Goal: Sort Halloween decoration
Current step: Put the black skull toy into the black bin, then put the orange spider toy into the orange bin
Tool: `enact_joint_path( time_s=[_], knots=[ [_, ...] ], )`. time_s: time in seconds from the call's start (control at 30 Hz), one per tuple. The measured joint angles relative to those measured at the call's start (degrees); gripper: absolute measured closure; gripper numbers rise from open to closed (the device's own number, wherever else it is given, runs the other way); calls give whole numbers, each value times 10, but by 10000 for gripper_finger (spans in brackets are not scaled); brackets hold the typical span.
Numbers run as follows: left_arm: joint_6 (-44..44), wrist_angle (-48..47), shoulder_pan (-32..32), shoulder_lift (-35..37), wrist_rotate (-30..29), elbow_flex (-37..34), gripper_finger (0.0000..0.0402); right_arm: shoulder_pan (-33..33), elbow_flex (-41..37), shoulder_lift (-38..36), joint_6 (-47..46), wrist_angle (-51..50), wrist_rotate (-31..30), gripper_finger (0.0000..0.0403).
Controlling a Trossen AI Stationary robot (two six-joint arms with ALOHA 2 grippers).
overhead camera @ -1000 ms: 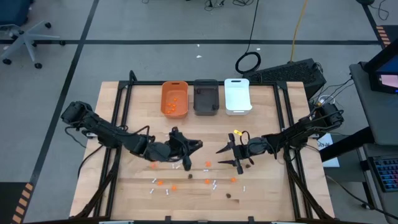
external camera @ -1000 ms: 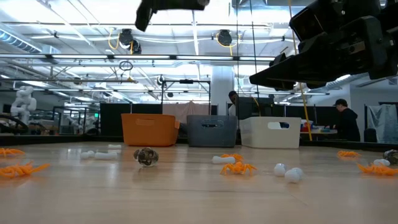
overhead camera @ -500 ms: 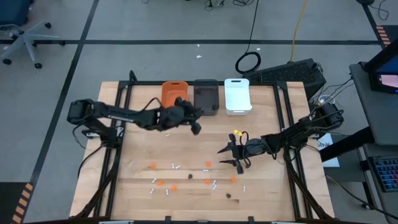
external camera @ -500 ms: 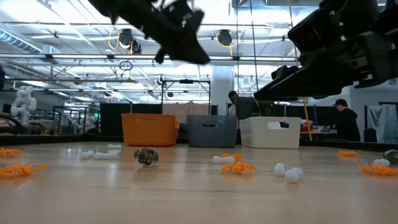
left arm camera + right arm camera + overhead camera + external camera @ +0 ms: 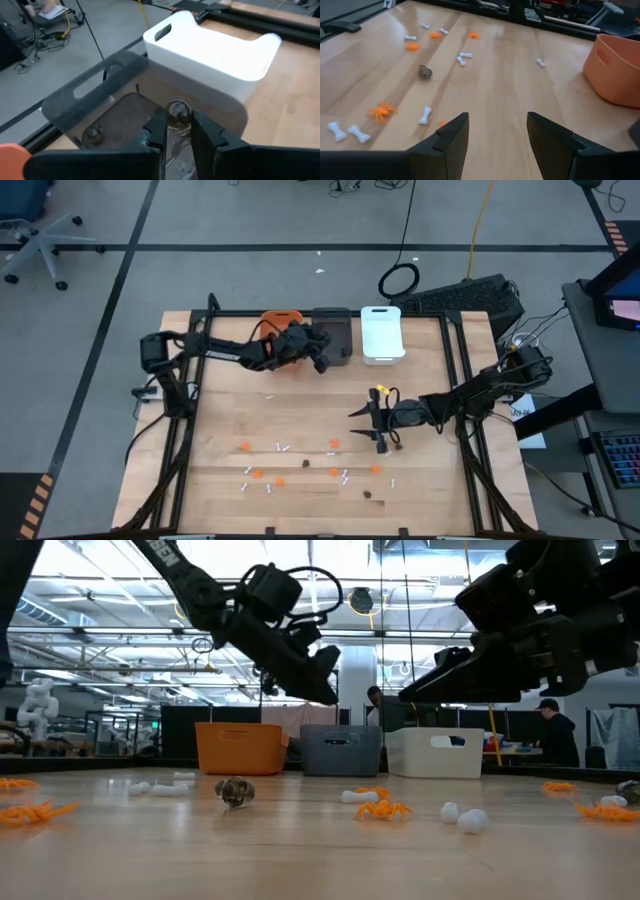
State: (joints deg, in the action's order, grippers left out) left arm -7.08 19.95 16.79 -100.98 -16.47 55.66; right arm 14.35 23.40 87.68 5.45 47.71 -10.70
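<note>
The left gripper (image 5: 178, 131) hangs over the grey bin (image 5: 107, 95), its two dark fingers clamped on a small round lump (image 5: 178, 114) — brownish, glossy, slightly knobbly. Beneath it the bin is smooth matte plastic with a slot handle, and a second similar lump (image 5: 93, 133) lies on its floor. Beside the grey one stands the orange bin (image 5: 272, 321), mostly hidden by the arm from above; on the gripper's other side sits the white bin (image 5: 381, 334), rounded at the corners, with nothing visible inside.

The right gripper (image 5: 380, 427) hovers low over the pale wooden table (image 5: 230, 410), fingers spread apart and holding nothing. Ahead of it lie scattered pieces — leggy orange spiders (image 5: 382, 110), small white bones (image 5: 425, 115) with knobbed ends, and one dark lump (image 5: 424, 72), well apart from the bins.
</note>
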Motion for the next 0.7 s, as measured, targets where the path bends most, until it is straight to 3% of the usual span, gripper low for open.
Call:
enact_joint_path(
  time_s=[0.3, 0.7],
  knots=[
    [-1, 43, 17, -45, -1, 0, 340, -22, 0, 0, 15, 0, 0, 218],
    [-16, 54, 17, -47, -5, 0, 226, -28, 0, 0, -9, -59, 0, 218]
  ],
)
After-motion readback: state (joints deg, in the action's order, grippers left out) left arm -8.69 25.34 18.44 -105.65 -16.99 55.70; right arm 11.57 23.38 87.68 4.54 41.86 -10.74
